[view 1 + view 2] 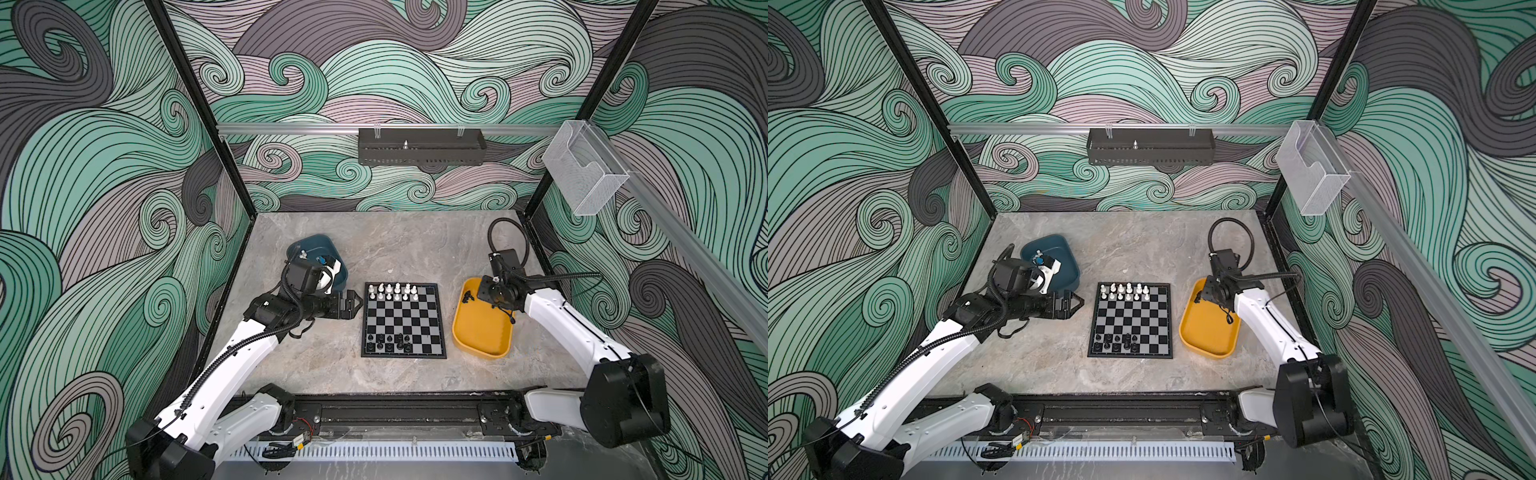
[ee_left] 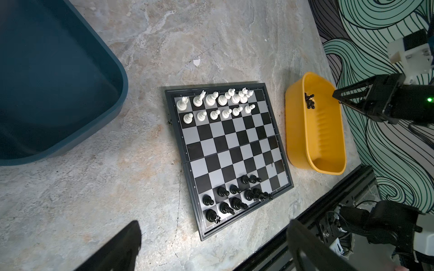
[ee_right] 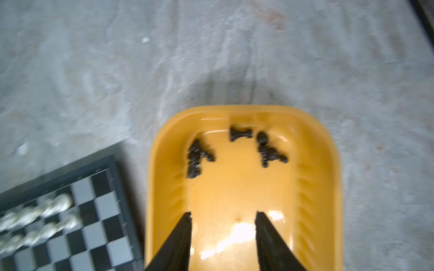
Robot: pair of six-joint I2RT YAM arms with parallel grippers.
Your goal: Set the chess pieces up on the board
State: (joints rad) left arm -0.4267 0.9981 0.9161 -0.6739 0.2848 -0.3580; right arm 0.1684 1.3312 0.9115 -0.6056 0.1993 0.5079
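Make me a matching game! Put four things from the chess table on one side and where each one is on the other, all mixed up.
1. white chess pieces
2. loose black chess pieces
3. left pincer
4. right pincer

A. open, over the yellow tray
B. lying in the yellow tray
C. standing on the far rows of the board
D. open, beside the board near the teal tray

Pairs: 1-C, 2-B, 3-D, 4-A.

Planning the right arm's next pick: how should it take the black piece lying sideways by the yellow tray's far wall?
Probably pinch the black piece at its narrow waist, coming down from above with the right gripper open. It lies on its side along the yellow tray's end wall and flares at both ends, so the waist should stop it sliding out.
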